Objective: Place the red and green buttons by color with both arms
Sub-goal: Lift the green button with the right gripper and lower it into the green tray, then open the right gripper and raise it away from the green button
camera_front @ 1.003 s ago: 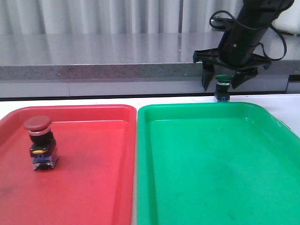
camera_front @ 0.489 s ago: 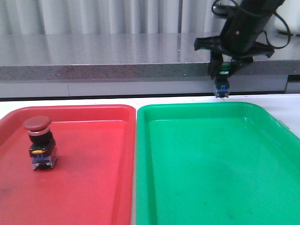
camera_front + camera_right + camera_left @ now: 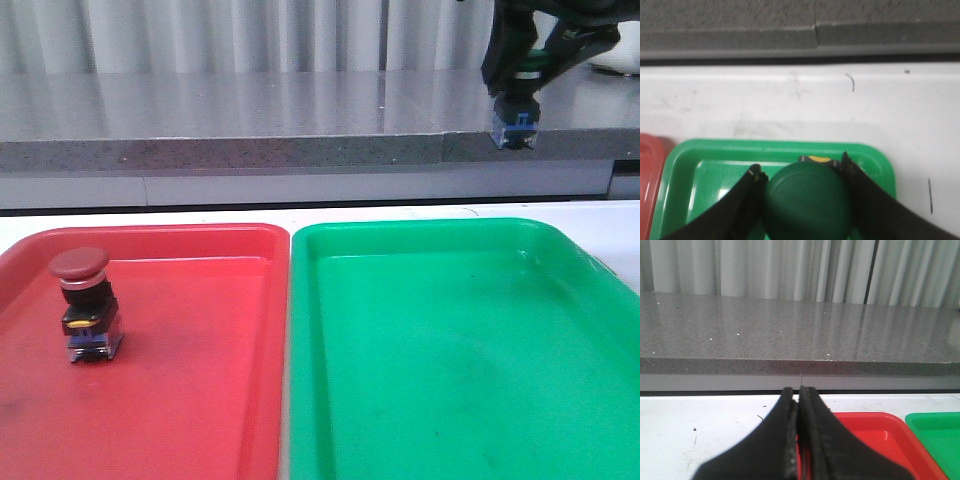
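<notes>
Right claw (image 3: 520, 75) cropped, clamped on green button (image 3: 807, 202), left claw (image 3: 799, 432) together

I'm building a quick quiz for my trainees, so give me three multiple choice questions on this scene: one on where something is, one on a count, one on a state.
1. Where is the dark red mushroom-cap push button?
A. In the red plastic tray
B. In the green plastic tray
C. On the grey counter

2. How many push buttons show in the front view?
A. One
B. Two
C. Three

3. What is the right hand doing?
A. Open and empty
B. Resting in a tray
C. Shut on the green-capped push button

Answers: 1 A, it stands upright on the red tray's floor. 2 B, one red, one green. 3 C, its fingers clamp the green cap, held high above the green tray.
</notes>
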Controlling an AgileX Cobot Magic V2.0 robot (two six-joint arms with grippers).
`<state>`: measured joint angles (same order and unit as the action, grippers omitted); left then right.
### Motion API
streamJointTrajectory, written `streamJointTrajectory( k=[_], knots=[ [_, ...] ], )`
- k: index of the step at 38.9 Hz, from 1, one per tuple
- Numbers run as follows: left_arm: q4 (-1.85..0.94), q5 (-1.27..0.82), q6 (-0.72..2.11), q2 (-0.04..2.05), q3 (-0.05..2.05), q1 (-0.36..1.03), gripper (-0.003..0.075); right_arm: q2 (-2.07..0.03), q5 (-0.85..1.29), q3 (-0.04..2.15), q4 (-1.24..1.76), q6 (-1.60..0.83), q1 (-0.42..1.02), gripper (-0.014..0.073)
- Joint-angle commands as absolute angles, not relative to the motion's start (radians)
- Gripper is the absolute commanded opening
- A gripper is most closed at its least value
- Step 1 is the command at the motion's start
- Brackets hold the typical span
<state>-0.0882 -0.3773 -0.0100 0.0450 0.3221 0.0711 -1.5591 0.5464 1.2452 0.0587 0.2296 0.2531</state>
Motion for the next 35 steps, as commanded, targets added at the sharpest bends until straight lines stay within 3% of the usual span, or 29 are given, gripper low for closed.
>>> streamJointTrajectory(
  k=[1,12,28,31,35],
  knots=[
    [-0.097,-0.293,-0.008,0.055,0.346,0.077,-0.0020,-1.406,0.412,1.107,0.100,0.225,0.289,0.0252],
    [-0.097,-0.293,-0.008,0.055,0.346,0.077,-0.0020,-1.355,0.249,0.814,0.142,0.225,0.430,0.0252],
    [-0.097,-0.293,-0.008,0.055,0.346,0.077,-0.0020,-1.503,0.188,0.801,0.143,0.225,0.444,0.0253],
    [-0.097,-0.293,-0.008,0.055,0.346,0.077,-0.0020,-1.503,0.188,0.802,0.143,0.225,0.444,0.0281],
    [-0.097,-0.293,-0.008,0.055,0.346,0.077,-0.0020,-1.503,0.204,0.802,0.143,0.225,0.444,0.0412]
  ],
)
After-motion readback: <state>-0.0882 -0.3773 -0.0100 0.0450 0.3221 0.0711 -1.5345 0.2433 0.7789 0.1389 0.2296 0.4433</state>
